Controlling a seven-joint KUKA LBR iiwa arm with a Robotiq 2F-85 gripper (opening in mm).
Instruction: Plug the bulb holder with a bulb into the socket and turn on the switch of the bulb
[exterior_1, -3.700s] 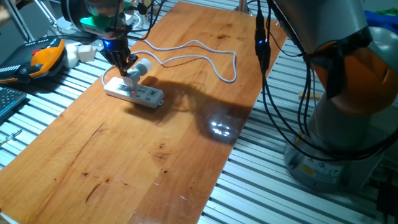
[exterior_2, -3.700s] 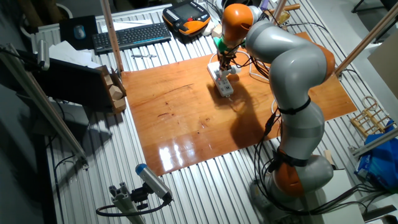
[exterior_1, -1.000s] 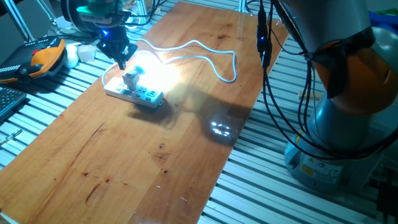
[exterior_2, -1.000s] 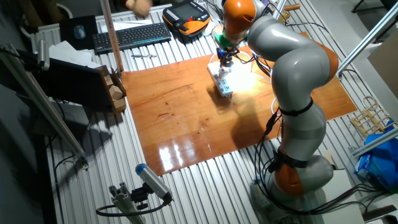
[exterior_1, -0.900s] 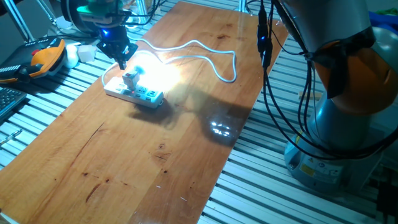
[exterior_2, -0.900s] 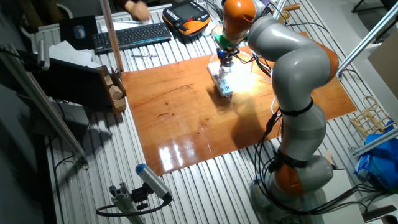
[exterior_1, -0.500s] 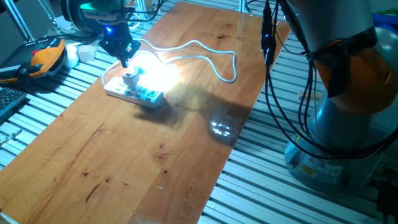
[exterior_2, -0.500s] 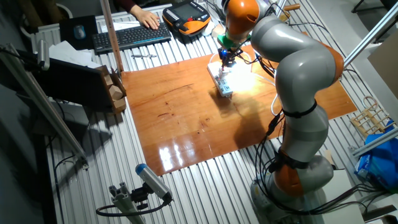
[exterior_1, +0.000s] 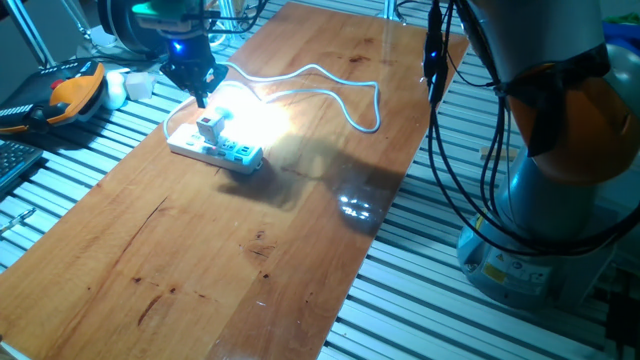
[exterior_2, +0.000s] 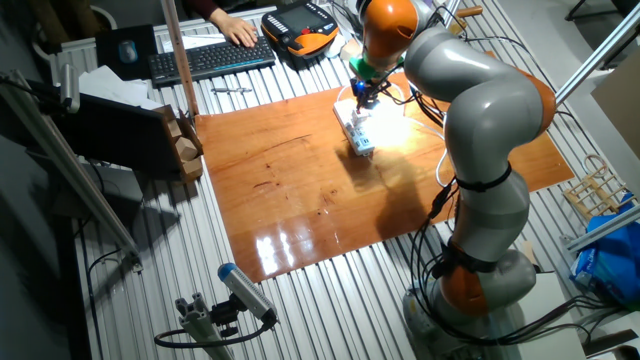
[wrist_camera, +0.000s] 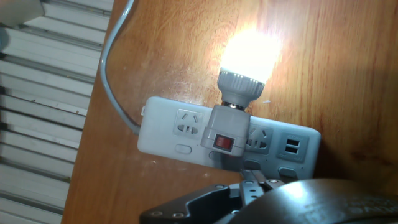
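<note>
The bulb holder (wrist_camera: 225, 129) stands plugged into the socket (wrist_camera: 174, 132), a white power strip lying near the far left of the wooden table. Its red switch (wrist_camera: 223, 142) faces the hand camera, and the bulb (wrist_camera: 250, 55) glows brightly. The fixed views also show the bulb holder (exterior_1: 210, 127) on the socket (exterior_1: 236, 153), with glare spreading over the wood. My gripper (exterior_1: 200, 97) hangs just above the holder, apart from it, fingers together and holding nothing. From the opposite side the gripper (exterior_2: 366, 98) hovers over the socket (exterior_2: 357, 132).
The strip's white cable (exterior_1: 335, 82) loops across the far side of the table. An orange teach pendant (exterior_1: 75, 92) lies off the table's left edge. A person's hand (exterior_2: 238, 30) rests by a keyboard (exterior_2: 205, 58). The robot base (exterior_1: 545, 190) stands to the right.
The bulb, dark when my gripper was down at the holder, is lit now. The gripper has lifted off the holder and drifted a little. A person's hand reached the keyboard.
</note>
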